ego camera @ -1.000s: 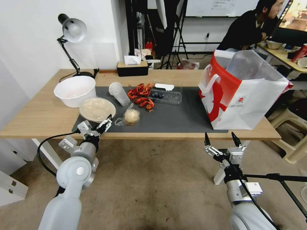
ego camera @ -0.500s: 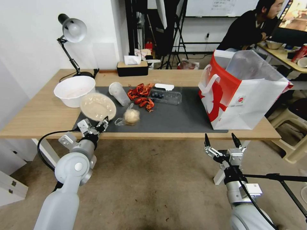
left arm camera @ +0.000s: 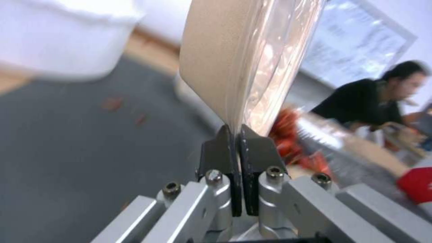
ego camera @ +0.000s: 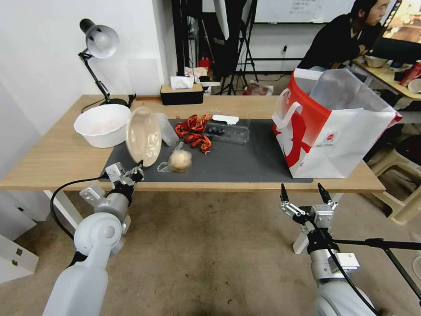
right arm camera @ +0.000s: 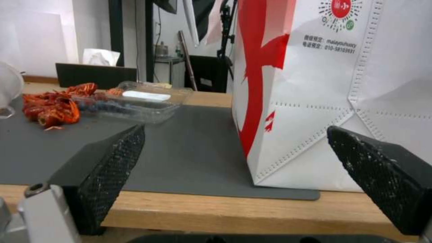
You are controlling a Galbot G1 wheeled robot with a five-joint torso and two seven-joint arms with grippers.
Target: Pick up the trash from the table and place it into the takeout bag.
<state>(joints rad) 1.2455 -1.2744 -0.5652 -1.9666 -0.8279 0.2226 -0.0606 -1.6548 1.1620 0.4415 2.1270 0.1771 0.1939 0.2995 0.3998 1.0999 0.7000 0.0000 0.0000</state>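
My left gripper [ego camera: 139,166] [left arm camera: 235,132] is shut on the rim of the beige shallow bowl [ego camera: 143,136] [left arm camera: 229,60], which stands tilted nearly on edge above the mat's near left part. On the dark mat lie a clear bag with a beige lump [ego camera: 179,159], a translucent cup [ego camera: 166,128] partly behind the bowl, and red shells [ego camera: 193,131] [right arm camera: 54,104]. The takeout bag [ego camera: 333,127] [right arm camera: 342,87] stands open at the table's [ego camera: 57,158] right end. My right gripper [ego camera: 305,189] [right arm camera: 234,162] hangs open below the table's front edge, in front of the bag.
A large white bowl [ego camera: 103,124] sits at the left of the table, with a black desk lamp [ego camera: 98,48] behind it. A black tissue box [ego camera: 181,94] stands at the back edge. A clear plastic tray [ego camera: 228,131] [right arm camera: 135,104] lies beside the shells.
My left gripper has lifted the beige bowl off the mat and tipped it from flat to nearly on edge. The right arm has not moved.
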